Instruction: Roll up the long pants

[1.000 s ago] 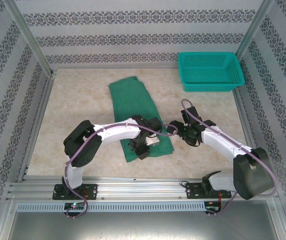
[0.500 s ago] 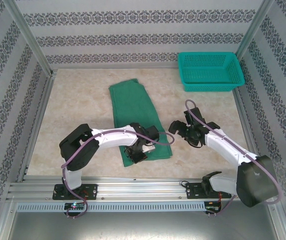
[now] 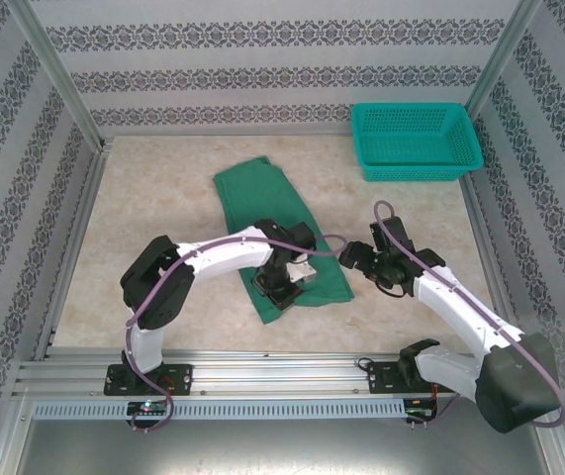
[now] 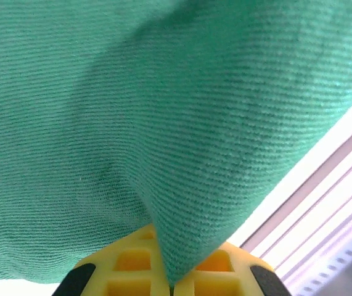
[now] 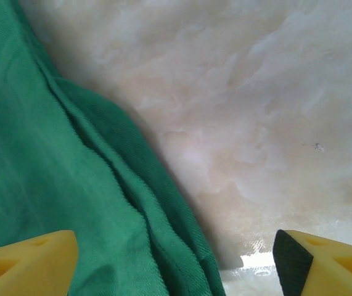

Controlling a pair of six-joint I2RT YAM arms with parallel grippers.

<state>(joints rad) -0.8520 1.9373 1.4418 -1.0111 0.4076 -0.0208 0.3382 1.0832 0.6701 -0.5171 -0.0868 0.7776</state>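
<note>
The long pants [image 3: 262,198] lie folded as a dark green strip running from the back of the table [image 3: 143,218] toward its near middle. My left gripper [image 3: 280,289] sits at the strip's near end. In the left wrist view its yellow fingers [image 4: 132,268] are shut on a fold of the pants [image 4: 163,92], which drapes over the camera. My right gripper [image 3: 354,259] hovers at the strip's right edge. In the right wrist view it [image 5: 176,265] stands open, with the hemmed edge of the pants [image 5: 52,154] and bare table between its fingers.
A teal mesh basket [image 3: 416,139] stands at the back right corner. Patterned walls and metal frame posts [image 3: 59,74] enclose the table on three sides. Bare tabletop lies left of the pants and between the pants and the basket.
My left gripper has closed on the near end of the pants and lifted a fold. The right gripper has risen slightly at the cloth's right edge, and its jaws have narrowed a little.
</note>
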